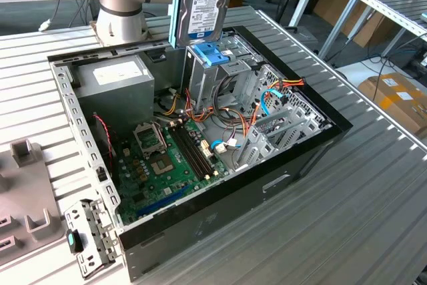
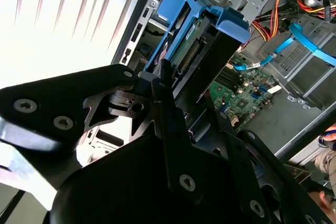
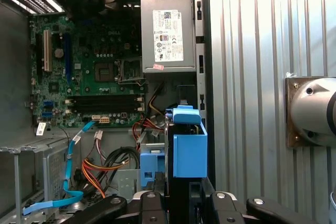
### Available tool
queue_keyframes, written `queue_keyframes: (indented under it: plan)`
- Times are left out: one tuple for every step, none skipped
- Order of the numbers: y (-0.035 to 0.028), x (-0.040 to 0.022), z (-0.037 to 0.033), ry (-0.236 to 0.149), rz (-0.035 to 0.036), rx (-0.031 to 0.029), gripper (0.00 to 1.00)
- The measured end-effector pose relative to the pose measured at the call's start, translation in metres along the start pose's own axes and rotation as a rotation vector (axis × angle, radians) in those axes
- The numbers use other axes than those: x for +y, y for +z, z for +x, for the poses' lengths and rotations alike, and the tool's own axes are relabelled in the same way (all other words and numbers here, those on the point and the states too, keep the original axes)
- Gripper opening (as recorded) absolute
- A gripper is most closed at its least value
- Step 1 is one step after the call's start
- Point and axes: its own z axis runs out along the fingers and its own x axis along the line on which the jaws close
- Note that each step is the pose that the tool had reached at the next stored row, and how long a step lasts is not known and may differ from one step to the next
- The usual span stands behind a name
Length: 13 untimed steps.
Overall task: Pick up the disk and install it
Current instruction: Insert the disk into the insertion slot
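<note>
Jaws clamped on the disk [image 1: 204, 6], holding it upright, long axis vertical, label twd the exterior view. It hangs just above the grey drive cage [image 1: 203, 81] & its blue latch [image 1: 211, 53], inside the open PC case [image 1: 300, 158].

Computer case [image 1: 200, 228]: one was present.
Disk [image 1: 205, 6]: one was above the case.
Power-supply box [image 1: 110, 79]: one was inside the case.
Motherboard [image 1: 163, 165]: one was inside the case.
</note>
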Motion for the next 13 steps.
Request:
queue_keyframes:
  plan:
    - [0.0000,-0.0005,0.0000,0.000,0.0000,0.0000,0.35]
    - [0.0000,-0.0015,-0.0001,0.000,0.0000,0.0000,0.35]
    - [0.0000,-0.0024,-0.0001,0.000,0.0000,0.0000,0.35]
    - [-0.0001,-0.0032,-0.0001,0.000,0.0000,0.0000,0.35]
    - [-0.0001,-0.0049,-0.0002,0.000,0.0000,-0.0001,0.35]
    - [-0.0001,-0.0072,-0.0003,0.000,0.0001,-0.0001,0.35]
    - [-0.0003,-0.0113,-0.0005,0.000,0.0000,0.0000,0.35]
    - [-0.0003,-0.0157,-0.0006,0.000,0.0000,0.0000,0.35]
    - [-0.0004,-0.0201,-0.0008,0.000,0.0000,0.0000,0.35]
    - [-0.0005,-0.0243,-0.0010,0.000,0.0000,0.0000,0.35]
    - [-0.0006,-0.0289,-0.0012,0.000,0.0000,0.0000,0.35]
    - [-0.0007,-0.0322,-0.0013,0.000,0.0000,0.0000,0.35]
    - [-0.0008,-0.0374,-0.0015,0.000,0.0000,-0.0001,0.35]
